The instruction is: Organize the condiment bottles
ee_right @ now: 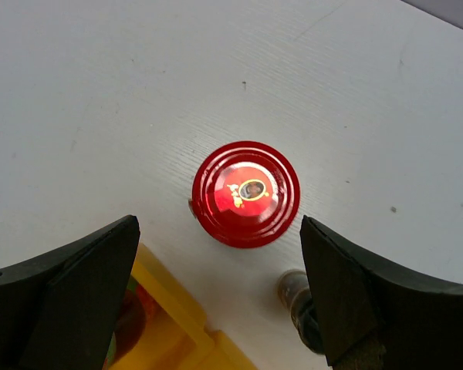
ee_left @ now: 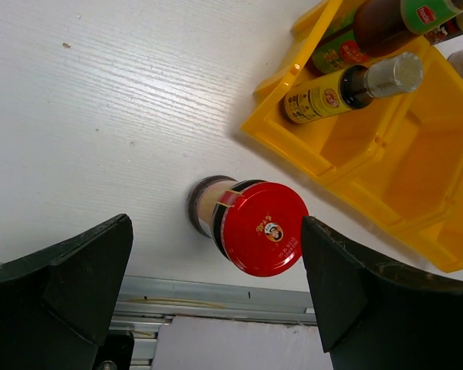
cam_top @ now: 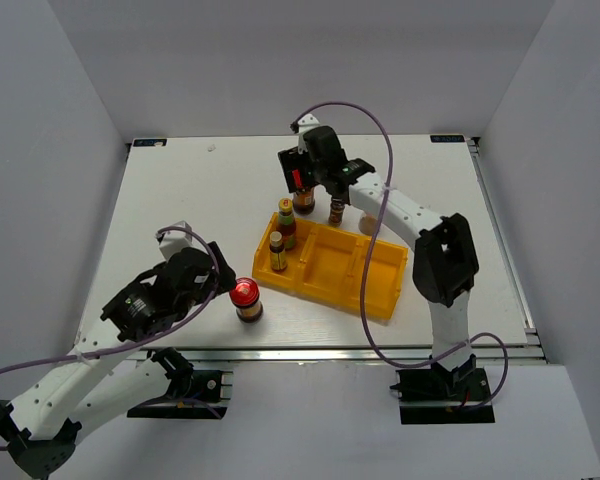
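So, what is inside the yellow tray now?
A green-labelled sauce bottle and a yellow-labelled sauce bottle stand in the leftmost compartment of the yellow tray. The other two compartments show bare floor. The floor beneath the bottles is covered.

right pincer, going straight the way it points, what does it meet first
The right pincer would most likely meet the red-lidded jar, centred between its open fingers; depth is unclear.

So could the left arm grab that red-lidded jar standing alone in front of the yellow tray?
Probably yes. The left gripper is open, with its fingers on either side of the red-lidded jar. The jar stands on the bare table, apart from the yellow tray. Nothing appears to block it.
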